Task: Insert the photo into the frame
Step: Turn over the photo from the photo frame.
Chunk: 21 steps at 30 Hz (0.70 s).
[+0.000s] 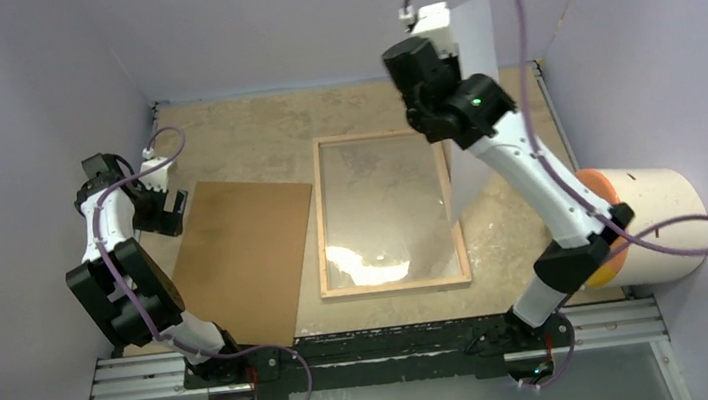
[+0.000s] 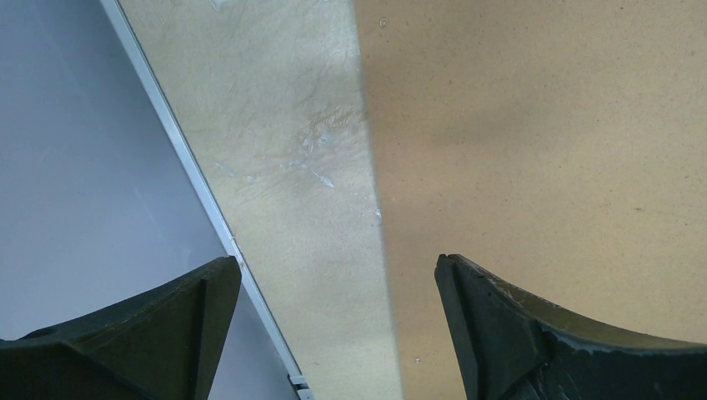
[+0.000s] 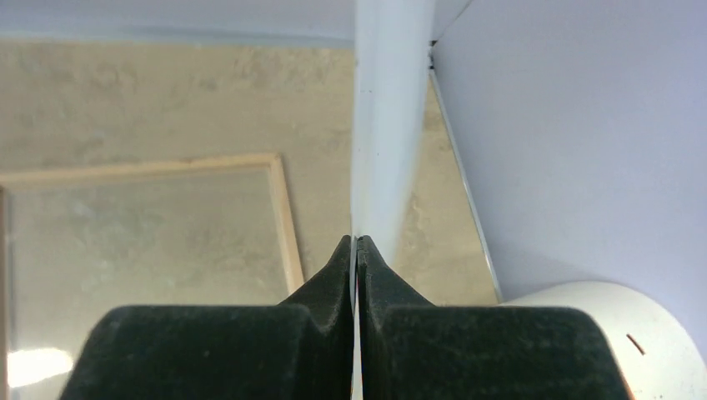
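The frame (image 1: 320, 219) lies flat mid-table, light wood face up, with a glossy clear pane (image 1: 382, 197) inside it showing glare. My right gripper (image 1: 449, 26) is shut on the photo (image 1: 477, 50), held upright and edge-on above the frame's right rail. Only the photo's plain white side shows. In the right wrist view the photo (image 3: 388, 108) rises from between the closed fingers of the right gripper (image 3: 357, 243), with the frame's corner (image 3: 283, 217) to the left. My left gripper (image 1: 168, 209) is open and empty over the left edge of the brown backing board (image 1: 245, 253).
The backing board (image 2: 542, 125) lies flat left of the frame, and the left gripper (image 2: 338, 265) straddles its edge near the left wall (image 2: 75, 167). A white cylinder with an orange end (image 1: 649, 222) lies at the right edge and shows in the right wrist view (image 3: 617, 333). Walls enclose the table.
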Each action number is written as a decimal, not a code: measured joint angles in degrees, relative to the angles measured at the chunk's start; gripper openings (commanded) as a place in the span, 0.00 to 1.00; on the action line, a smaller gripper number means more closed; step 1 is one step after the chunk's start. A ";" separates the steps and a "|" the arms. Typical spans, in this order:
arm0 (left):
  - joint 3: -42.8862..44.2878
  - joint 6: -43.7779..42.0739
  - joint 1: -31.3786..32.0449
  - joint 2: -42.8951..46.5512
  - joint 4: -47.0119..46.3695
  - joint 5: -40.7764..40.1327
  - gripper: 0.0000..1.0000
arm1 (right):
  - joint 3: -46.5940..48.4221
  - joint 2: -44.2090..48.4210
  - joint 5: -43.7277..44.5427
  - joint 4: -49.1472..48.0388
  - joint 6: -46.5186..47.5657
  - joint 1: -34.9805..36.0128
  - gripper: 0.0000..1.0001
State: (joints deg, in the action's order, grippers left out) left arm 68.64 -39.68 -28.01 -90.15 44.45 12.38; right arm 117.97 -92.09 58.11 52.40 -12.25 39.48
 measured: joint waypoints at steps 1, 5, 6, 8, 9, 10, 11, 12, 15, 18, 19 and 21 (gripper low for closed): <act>-0.17 0.00 0.00 0.00 0.02 0.00 0.94 | -0.04 -1.81 1.16 0.83 0.28 1.68 0.00; -0.55 -0.15 0.00 0.02 -0.24 -0.02 0.94 | 1.64 -10.78 -0.11 5.38 -2.78 6.71 0.00; -0.66 -0.17 0.00 0.07 -0.28 -0.02 0.95 | 2.75 -13.27 -1.84 6.60 -4.57 7.41 0.00; -0.85 -0.24 0.00 0.09 -0.28 -0.04 0.95 | 5.16 -18.10 -6.75 9.18 -9.27 8.00 0.00; -0.94 -0.26 0.00 0.09 -0.28 -0.04 0.95 | 5.84 -19.89 -9.27 10.03 -11.85 7.96 0.00; -0.96 -0.28 0.00 0.09 -0.26 -0.04 0.95 | 5.92 -21.16 -11.82 10.80 -14.60 7.85 0.00; -0.96 -0.28 0.00 0.09 -0.26 -0.04 0.94 | 5.62 -21.88 -14.51 11.30 -17.49 7.72 0.00; -0.96 -0.28 0.00 0.11 -0.28 -0.04 0.95 | 4.31 -22.01 -17.42 11.08 -20.92 7.61 0.00; -0.96 -0.35 0.00 0.17 -0.28 -0.02 0.95 | -2.03 -20.13 -24.33 8.96 -29.97 7.15 0.00; -1.03 -0.42 0.00 0.17 -0.33 -0.04 0.95 | -7.30 -18.43 -29.62 6.86 -39.19 6.64 0.00; -1.05 -0.44 0.00 0.17 -0.33 -0.07 0.95 | -8.04 -18.27 -30.75 6.40 -41.59 6.49 0.00; -1.07 -0.44 0.00 0.17 -0.35 -0.07 0.95 | -8.96 -18.27 -32.63 5.25 -47.17 6.19 0.00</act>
State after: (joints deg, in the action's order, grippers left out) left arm 67.57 -40.12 -28.01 -89.97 44.10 12.32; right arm 109.01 -110.37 25.47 57.65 -59.42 45.67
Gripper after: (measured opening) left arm 0.945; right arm 0.004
